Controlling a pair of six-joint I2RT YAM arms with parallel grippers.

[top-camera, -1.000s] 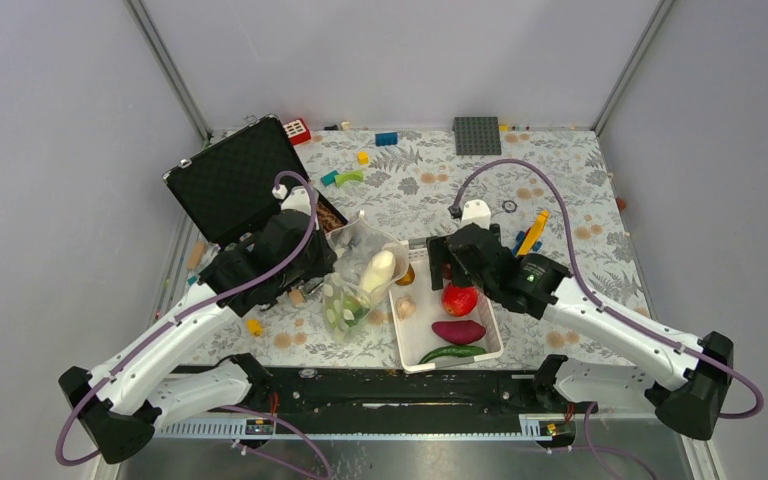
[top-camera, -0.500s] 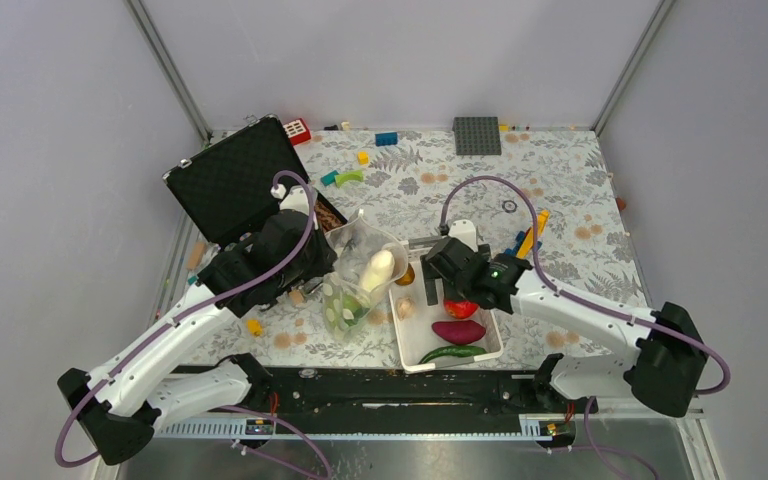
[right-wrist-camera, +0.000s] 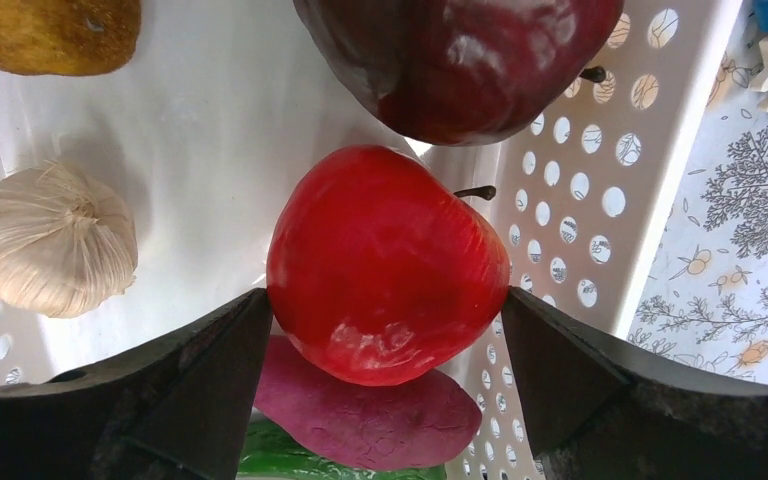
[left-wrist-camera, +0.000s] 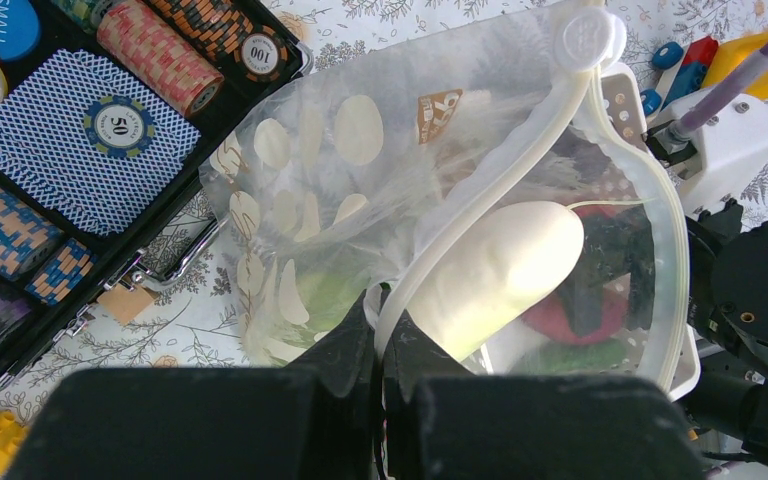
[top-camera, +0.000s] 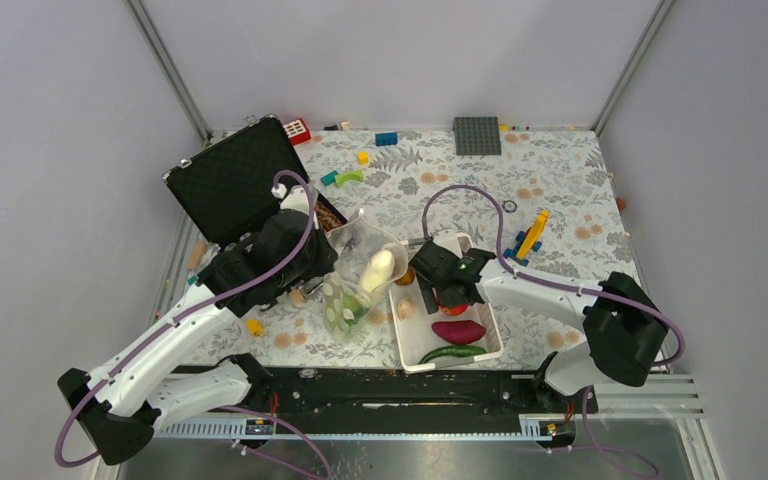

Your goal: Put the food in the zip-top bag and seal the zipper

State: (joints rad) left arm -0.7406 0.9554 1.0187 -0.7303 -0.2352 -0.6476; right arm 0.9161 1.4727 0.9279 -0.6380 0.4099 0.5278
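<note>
Two pincers over the table (top-camera: pixel 560 180): the left pincer (left-wrist-camera: pixel 380 350) is clamped tight on the mouth edge of the zip-top bag (left-wrist-camera: pixel 360 170), which holds the white radish (left-wrist-camera: pixel 495 275). The right pincer (right-wrist-camera: pixel 385 300) is spread wide astride the red apple (right-wrist-camera: pixel 385 250), which lies in the white basket (right-wrist-camera: pixel 580 180).

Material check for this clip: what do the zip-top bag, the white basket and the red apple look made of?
The zip-top bag: thin, soft clear plastic with pale printed ovals; it creases and green shows through its wall. The white basket: rigid moulded plastic, matt, with rows of round holes. The red apple: probably hard plastic or coated foam, glossy; sharp highlights on a smooth, even skin.
</note>
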